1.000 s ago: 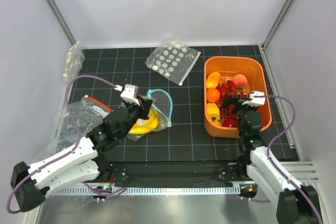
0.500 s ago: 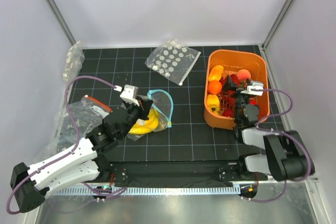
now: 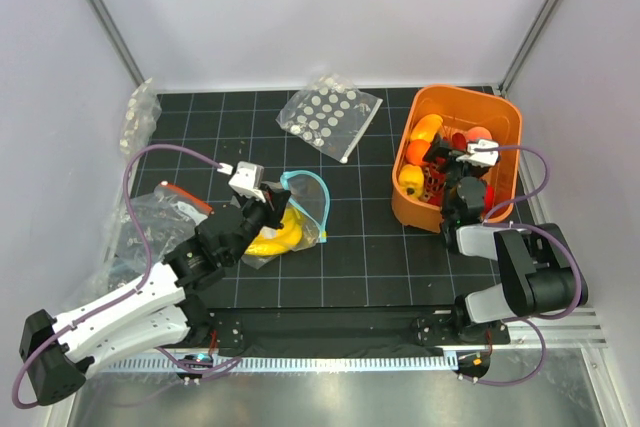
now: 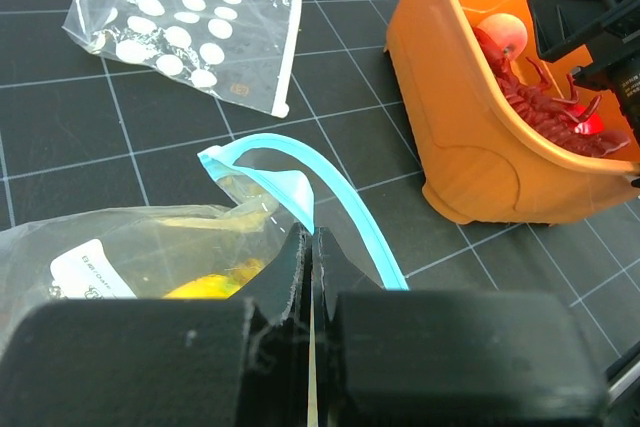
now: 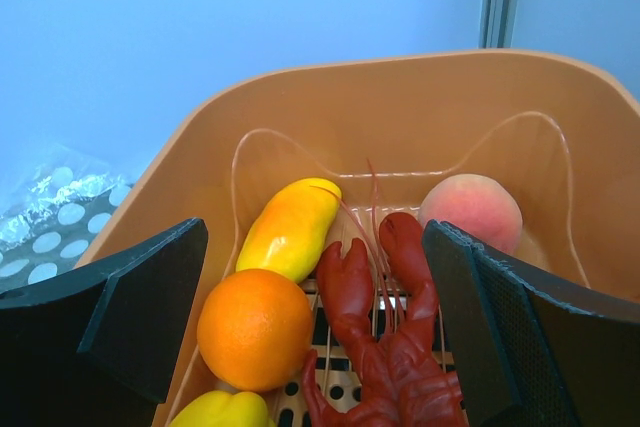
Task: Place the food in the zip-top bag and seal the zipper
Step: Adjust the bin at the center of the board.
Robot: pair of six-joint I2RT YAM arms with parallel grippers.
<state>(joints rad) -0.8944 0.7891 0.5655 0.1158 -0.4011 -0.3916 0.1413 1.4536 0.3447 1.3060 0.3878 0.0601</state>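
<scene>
The clear zip-top bag lies at the centre-left of the mat with the yellow banana bunch inside. My left gripper is shut on the bag's film just below the light-blue zipper, whose mouth gapes open. The banana shows through the plastic. My right gripper stands open inside the orange basket. Between its pads lie the round orange, the mango-like piece and a red lobster. The pads touch none of them.
The orange basket sits skewed at the right, also holding a peach and a yellow pepper. A white-dotted bag lies at the back. More clear bags are piled at the left wall.
The basket has slid and turned toward the back right. The right arm has reached further toward the back, its gripper still open in the basket. The left arm has not moved.
</scene>
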